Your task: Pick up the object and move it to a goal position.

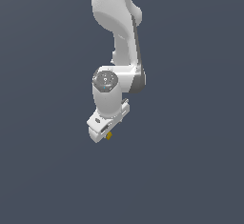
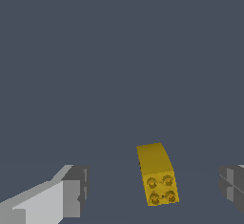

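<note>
Gripper (image 2: 152, 189) spread wide, grey pads (image 2: 76, 189) well apart and touching nothing. Object, a small mustard-yellow block (image 2: 158, 180) with four dark round marks on one face, sits between the pads, nearer one side. Exterior view: block (image 1: 109, 135) just under the white hand.

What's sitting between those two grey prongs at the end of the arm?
A small yellow cube lies between the tool's two fingers. The wrist view shows gaps on both sides, so neither finger touches it.
</note>
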Controlling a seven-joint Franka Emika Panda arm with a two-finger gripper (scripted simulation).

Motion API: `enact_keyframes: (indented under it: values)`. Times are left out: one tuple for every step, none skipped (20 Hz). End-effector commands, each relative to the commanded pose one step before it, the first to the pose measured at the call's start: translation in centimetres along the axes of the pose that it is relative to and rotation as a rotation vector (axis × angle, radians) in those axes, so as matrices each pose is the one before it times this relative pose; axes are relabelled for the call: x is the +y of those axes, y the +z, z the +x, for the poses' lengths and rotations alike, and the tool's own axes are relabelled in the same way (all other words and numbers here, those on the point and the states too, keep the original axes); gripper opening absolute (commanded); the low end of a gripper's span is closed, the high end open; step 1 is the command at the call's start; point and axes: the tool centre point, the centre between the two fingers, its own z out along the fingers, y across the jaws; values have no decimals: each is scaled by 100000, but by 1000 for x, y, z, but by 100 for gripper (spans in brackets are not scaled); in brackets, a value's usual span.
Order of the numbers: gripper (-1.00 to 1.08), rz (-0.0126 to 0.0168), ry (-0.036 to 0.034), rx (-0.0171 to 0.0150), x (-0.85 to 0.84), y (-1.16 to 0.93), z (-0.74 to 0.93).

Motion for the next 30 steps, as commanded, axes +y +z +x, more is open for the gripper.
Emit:
enact_keyframes:
  values:
    - [100,-66,-5242,-163,601,586,-408]
    - [100,-10,-1743,-60,195,205,-159]
    - [100,-8,-1623,-54,178,191,-152]
    - [100,-6,-1502,-49,161,178,-145]
    - [100,-4,-1381,-44,145,164,-136]
    - [100,-3,-1260,-39,130,150,-127]
    - [100,-2,-1139,-35,116,136,-117]
    - [100,-1,-1020,-30,102,122,-106]
    - [100,-1,-899,-26,89,107,-95]
    - [100,0,-779,-22,76,93,-83]
    - [100,0,-660,-19,63,79,-70]
    - [100,0,-539,-15,51,65,-59]
    - [100,0,-420,-12,39,50,-45]
    - [100,0,-297,-8,29,36,-34]
    - [100,0,-183,-5,16,22,-18]
    - [100,0,-49,-1,9,7,-13]
    - [100,29,422,-14,-34,-24,13]
    - [100,0,0,0,1,37,-2]
    - [100,0,0,0,2,111,-7]
    - [100,0,0,0,2,184,-12]
    - [100,-3,-49,-1,-11,255,12]
    - [100,-3,-49,-1,-12,328,7]
    - [100,0,0,0,2,401,-29]
    - [100,-4,-69,-1,-20,469,8]
    - [100,-4,-69,-1,-21,538,2]
    - [100,-3,-49,-1,-17,594,-16]
    - [100,-4,-69,-1,-22,543,1]
    - [100,-3,-49,0,-13,463,-4]
    - [100,0,0,0,5,385,-25]
    - [100,-3,-49,1,-2,303,14]
